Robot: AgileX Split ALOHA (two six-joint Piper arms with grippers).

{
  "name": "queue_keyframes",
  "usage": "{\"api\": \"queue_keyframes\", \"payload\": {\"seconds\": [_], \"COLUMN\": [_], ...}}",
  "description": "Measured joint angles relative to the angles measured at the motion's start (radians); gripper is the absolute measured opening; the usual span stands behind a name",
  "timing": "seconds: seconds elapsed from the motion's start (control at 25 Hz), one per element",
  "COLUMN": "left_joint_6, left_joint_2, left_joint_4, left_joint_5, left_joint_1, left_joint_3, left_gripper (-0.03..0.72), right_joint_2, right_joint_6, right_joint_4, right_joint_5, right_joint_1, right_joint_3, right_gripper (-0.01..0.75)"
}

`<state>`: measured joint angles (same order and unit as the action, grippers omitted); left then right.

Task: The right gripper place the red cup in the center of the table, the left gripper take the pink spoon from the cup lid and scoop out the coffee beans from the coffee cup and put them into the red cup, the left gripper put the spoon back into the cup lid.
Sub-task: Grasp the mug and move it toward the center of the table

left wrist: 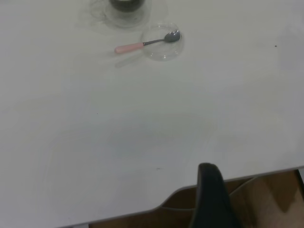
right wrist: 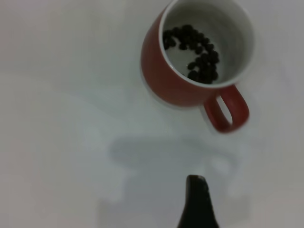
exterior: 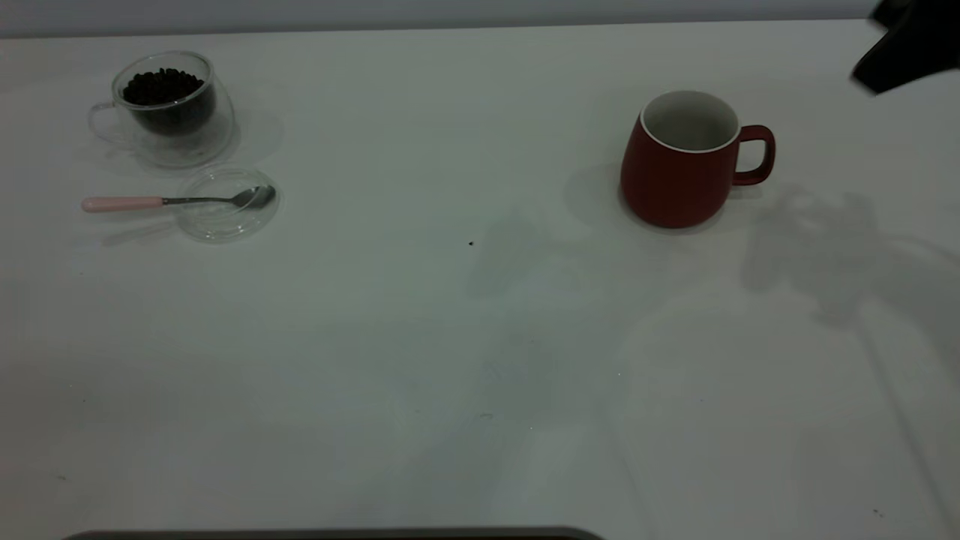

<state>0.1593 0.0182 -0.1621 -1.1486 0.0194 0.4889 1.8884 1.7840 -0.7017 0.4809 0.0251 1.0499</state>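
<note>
The red cup [exterior: 679, 176] stands upright on the right part of the table [exterior: 450, 360], its handle pointing right. In the right wrist view the red cup [right wrist: 161, 76] has some coffee beans [right wrist: 197, 54] on its white bottom. The coffee cup [exterior: 169, 112], full of beans [exterior: 161, 84], stands at the far left. In front of it lies the cup lid [exterior: 225, 214] with the pink spoon [exterior: 150, 202] resting across it, bowl on the lid. My right gripper [exterior: 911, 49] is raised at the far right, behind the red cup, shut and empty [right wrist: 196, 183]. My left gripper [left wrist: 209, 171] hovers shut over the table's edge, far from the spoon [left wrist: 137, 46].
The left wrist view shows the lid [left wrist: 164, 47], the coffee cup's base [left wrist: 126, 7], and the table's rounded corner with brown floor [left wrist: 266, 199] beyond it. A tiny dark speck [exterior: 471, 243] lies mid-table. A dark edge runs along the table's front [exterior: 337, 534].
</note>
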Motion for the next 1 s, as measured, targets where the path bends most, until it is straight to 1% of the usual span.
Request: {"api": "queue_keyframes", "payload": {"seconds": [0.08, 0.16, 0.24, 0.32, 0.48, 0.6, 0.84, 1.0], "left_joint_6": [0.0, 0.0, 0.0, 0.0, 0.0, 0.001, 0.002, 0.002], "left_joint_2": [0.0, 0.0, 0.0, 0.0, 0.0, 0.0, 0.0, 0.0], "left_joint_4": [0.0, 0.0, 0.0, 0.0, 0.0, 0.0, 0.0, 0.0], "left_joint_5": [0.0, 0.0, 0.0, 0.0, 0.0, 0.0, 0.0, 0.0], "left_joint_1": [0.0, 0.0, 0.0, 0.0, 0.0, 0.0, 0.0, 0.0], "left_joint_3": [0.0, 0.0, 0.0, 0.0, 0.0, 0.0, 0.0, 0.0], "left_gripper": [0.527, 0.527, 0.527, 0.527, 0.527, 0.527, 0.527, 0.527], "right_joint_2": [0.094, 0.173, 0.249, 0.305, 0.398, 0.453, 0.507, 0.514], "right_joint_6": [0.153, 0.267, 0.33, 0.33, 0.33, 0.33, 0.331, 0.331], "right_joint_4": [-0.06, -0.125, -0.191, -0.23, -0.251, -0.262, -0.303, -0.332], "right_joint_5": [-0.006, -0.018, -0.033, -0.05, -0.044, -0.036, -0.03, -0.046], "right_joint_1": [0.013, 0.027, 0.036, 0.037, 0.034, 0.018, -0.066, -0.138], "right_joint_3": [0.048, 0.092, 0.132, 0.167, 0.238, 0.276, 0.305, 0.308], "right_gripper": [0.591, 0.591, 0.591, 0.591, 0.591, 0.591, 0.591, 0.591]}}
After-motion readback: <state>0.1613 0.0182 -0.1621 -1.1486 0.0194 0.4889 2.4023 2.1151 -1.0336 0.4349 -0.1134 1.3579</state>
